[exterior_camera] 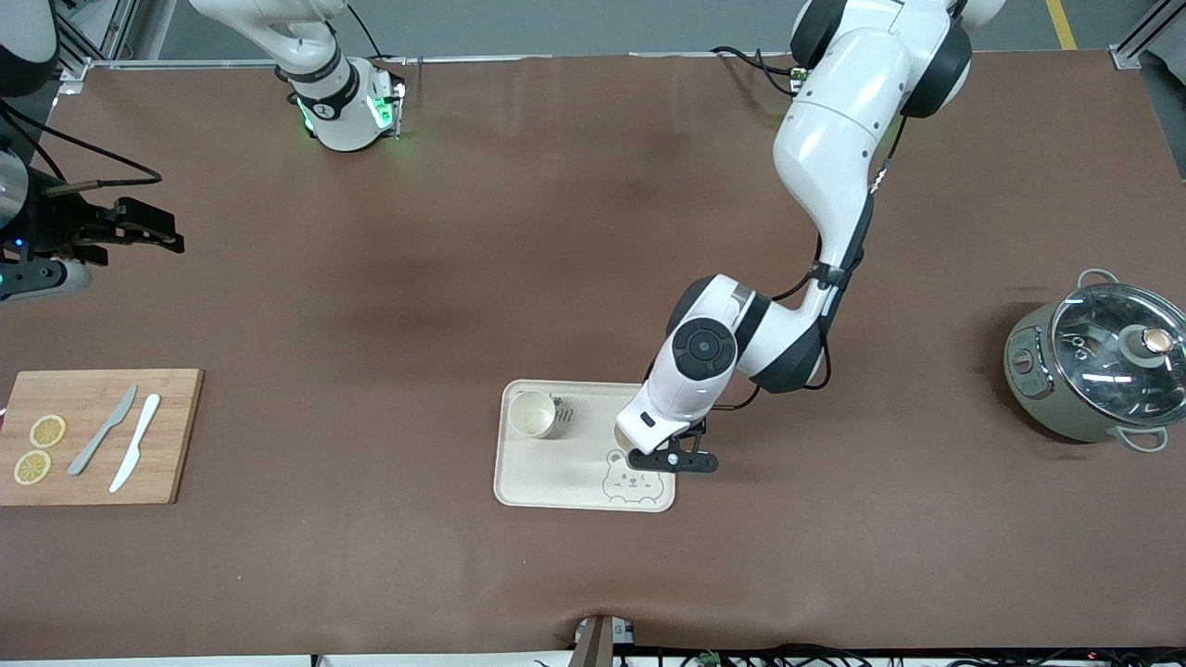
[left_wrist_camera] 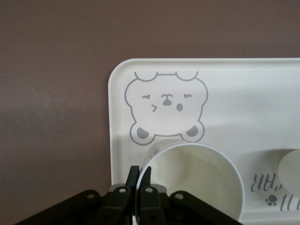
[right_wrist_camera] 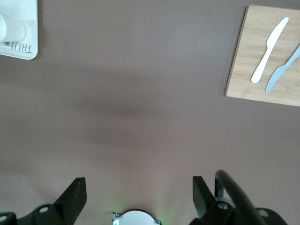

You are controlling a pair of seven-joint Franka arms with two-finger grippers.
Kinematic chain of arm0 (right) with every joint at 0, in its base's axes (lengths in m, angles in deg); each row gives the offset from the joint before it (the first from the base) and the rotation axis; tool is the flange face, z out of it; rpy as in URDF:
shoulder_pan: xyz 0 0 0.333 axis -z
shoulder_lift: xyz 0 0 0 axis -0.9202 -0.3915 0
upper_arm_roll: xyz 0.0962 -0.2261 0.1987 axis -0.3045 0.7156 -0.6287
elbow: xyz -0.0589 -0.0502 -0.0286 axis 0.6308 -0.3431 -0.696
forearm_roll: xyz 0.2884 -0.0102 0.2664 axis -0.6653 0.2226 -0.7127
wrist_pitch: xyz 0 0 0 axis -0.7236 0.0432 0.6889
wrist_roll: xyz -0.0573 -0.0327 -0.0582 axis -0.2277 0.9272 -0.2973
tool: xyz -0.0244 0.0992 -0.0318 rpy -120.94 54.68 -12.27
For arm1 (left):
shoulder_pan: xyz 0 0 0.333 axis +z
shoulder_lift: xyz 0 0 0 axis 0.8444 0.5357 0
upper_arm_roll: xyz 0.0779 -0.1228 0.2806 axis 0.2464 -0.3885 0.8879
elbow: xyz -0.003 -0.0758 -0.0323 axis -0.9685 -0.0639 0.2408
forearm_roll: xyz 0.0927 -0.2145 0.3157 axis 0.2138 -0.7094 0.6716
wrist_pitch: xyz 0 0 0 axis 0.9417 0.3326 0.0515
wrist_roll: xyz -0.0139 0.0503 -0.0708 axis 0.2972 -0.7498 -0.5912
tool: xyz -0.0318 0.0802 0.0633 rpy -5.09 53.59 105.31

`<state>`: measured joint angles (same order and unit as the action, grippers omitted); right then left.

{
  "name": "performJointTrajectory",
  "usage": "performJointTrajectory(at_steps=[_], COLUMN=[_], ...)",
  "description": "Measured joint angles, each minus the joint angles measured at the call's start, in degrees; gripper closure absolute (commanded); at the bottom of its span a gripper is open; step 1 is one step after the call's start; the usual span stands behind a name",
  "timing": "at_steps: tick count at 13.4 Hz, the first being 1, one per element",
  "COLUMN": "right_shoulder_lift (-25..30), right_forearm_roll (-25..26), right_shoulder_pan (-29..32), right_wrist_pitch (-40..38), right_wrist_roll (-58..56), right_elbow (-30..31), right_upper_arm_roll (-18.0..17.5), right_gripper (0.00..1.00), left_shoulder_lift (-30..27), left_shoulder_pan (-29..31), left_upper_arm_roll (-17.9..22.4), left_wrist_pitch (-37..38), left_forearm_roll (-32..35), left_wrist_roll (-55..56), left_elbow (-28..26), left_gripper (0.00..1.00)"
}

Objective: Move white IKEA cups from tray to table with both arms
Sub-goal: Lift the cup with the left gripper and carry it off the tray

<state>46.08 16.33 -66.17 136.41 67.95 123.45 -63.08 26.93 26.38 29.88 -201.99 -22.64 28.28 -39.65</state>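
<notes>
1. One cup (left_wrist_camera: 197, 183) is held just above the tray (left_wrist_camera: 234, 93) right by the bear face, at the tray's end toward the left arm. Its rim is pinched by the left pincer (left_wrist_camera: 139, 180), one finger inside the wall and one outside.
2. So the lift is already under way, and it's best done straight up until the tray's rim is cleared. With only a thin wall gripped, the cup could easily be tipped or slip if it's swung fast.
3. A bare bit of tabletop (exterior_camera: 834, 519) just beside the tray looks like the easiest drop spot.
4. The other cup (exterior_camera: 533, 413) is left upright at the tray's other end.
5. The left arm is bent down steeply over the tray, wrist pointing almost straight down.
6. The right pincer (exterior_camera: 139, 227) is held wide open and empty, waiting above the tabletop at its own end, up from the board (exterior_camera: 97, 435).
</notes>
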Motion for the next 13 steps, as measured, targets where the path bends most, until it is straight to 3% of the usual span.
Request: performJointTrajectory(at_steps=[4, 9, 13], right_shoulder_lift=[-2.10, -5.16, -6.36], right_forearm_roll=[0.98, 2.60, 2.22], right_shoulder_pan=[0.94, 1.08, 1.49], right_wrist_pitch=[-2.29, -2.00, -2.03], right_wrist_roll=[0.00, 0.00, 0.02], right_elbow=[0.03, -1.06, -2.79], right_upper_arm_roll=[0.35, 0.27, 0.35], right_gripper=[0.00, 0.00, 0.00], left_shoulder_lift=[-7.71, -23.66, -32.90], left_shoulder_pan=[0.39, 4.65, 7.07], left_upper_arm_roll=[0.06, 0.17, 0.19], left_wrist_pitch=[6.87, 8.84, 9.00], left_forearm_roll=[0.00, -0.29, -0.41], left_wrist_roll=[-0.76, -9.20, -12.75], left_elbow=[-3.65, -18.77, -28.94], left_gripper=[1.00, 1.00, 1.00])
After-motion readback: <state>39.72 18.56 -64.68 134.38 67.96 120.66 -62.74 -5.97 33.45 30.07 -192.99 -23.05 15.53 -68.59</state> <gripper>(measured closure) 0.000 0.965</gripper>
